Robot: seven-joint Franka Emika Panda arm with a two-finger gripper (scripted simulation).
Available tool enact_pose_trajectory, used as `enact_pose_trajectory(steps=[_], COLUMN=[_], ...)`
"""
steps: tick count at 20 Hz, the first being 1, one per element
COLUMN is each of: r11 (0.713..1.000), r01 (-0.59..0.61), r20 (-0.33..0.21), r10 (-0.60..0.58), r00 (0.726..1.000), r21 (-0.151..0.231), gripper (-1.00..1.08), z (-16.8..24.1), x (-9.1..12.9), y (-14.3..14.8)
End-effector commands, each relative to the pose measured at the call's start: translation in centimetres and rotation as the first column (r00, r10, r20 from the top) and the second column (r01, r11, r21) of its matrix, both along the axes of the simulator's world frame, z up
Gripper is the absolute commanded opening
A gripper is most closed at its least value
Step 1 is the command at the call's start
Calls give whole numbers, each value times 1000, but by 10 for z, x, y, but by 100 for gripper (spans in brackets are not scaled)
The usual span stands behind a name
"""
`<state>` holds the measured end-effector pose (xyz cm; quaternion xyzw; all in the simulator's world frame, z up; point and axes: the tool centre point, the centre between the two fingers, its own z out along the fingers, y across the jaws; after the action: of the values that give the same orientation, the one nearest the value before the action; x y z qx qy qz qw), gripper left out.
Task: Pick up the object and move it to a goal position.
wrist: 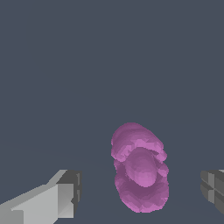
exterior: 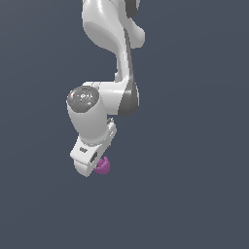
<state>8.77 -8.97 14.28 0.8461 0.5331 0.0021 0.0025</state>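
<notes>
a flat, dark slate-blue background fills both views, with no visible edges or other items. in the exterior view, a white and grey robot arm [exterior: 104, 97] reaches down from the top of the frame. its gripper [wrist: 140, 192] is spread wide, one finger [wrist: 61, 197] on each side with clear gaps. the object [wrist: 139, 168], a small lumpy magenta blob with curled lobes, sits between the fingers, touching neither. in the exterior view it peeks out just beside the gripper's lower end.
</notes>
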Motion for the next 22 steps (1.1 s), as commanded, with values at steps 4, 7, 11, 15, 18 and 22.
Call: enact_pose_trajectory(steps=[4, 7, 11, 15, 18, 22], r11=[997, 995, 993, 993, 993, 993], r01=[-77, -102, -120, -118, -118, -121], r20=[-4, -5, -6, -6, -6, -6], r10=[77, 102, 120, 118, 118, 121], r00=[997, 995, 993, 993, 993, 993], r21=[1, 2, 2, 2, 2, 2], gripper=[100, 100, 100, 100, 100, 100], z=[-5, -7, -9, -9, -16, -37], x=[3, 4, 5, 5, 5, 4], y=[-11, -15, -18, -18, -18, -18])
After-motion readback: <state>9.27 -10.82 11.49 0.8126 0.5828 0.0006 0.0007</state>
